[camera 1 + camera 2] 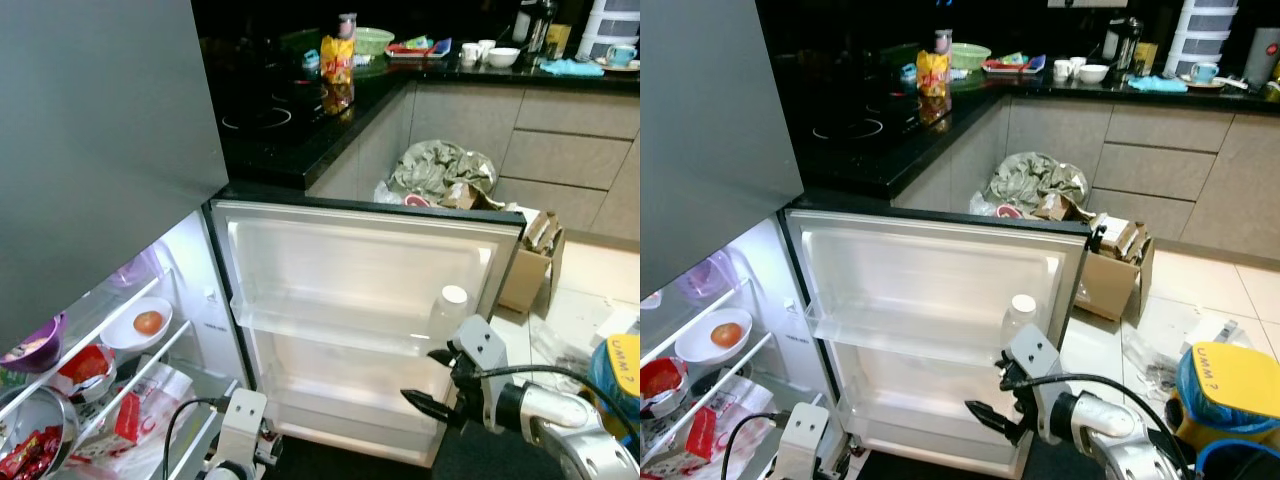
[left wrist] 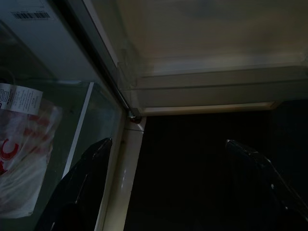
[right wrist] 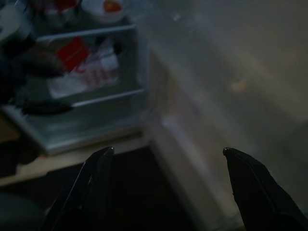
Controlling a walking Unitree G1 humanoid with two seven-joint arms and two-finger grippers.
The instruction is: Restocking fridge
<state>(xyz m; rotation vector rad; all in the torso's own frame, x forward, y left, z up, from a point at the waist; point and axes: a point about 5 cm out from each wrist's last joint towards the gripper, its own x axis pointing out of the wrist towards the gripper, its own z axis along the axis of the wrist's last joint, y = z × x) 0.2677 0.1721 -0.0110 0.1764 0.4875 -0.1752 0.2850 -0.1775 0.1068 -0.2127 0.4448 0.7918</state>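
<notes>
door shelf [image 1: 330, 335]: bottle [image 1: 452, 308] | fridge shelf [image 1: 95, 330]: bowl [image 1: 137, 324]

Open fridge door [image 1: 360, 300] swung wide ahead, its shelves bare but for 1 white-capped bottle [image 1: 450, 310] at right; interior racks [image 1: 90, 380] at left crowded.

Black counter [image 1: 300, 150] runs along the back, with an induction hob [image 1: 255, 118] set into it. Yellow snack bag [image 1: 337, 58] stands upright on the counter, a green bowl [image 1: 372, 40] just behind it. White cups [image 1: 478, 50] and a white bowl [image 1: 503, 57] sit farther along, near a teal cloth [image 1: 572, 67]. Grey cabinet drawers [image 1: 560, 150] below. On the tiled floor [image 1: 590, 290]: a crumpled grey-green bag [image 1: 440, 168] against the cabinets, an open cardboard box [image 1: 530, 262] beside it.
</notes>
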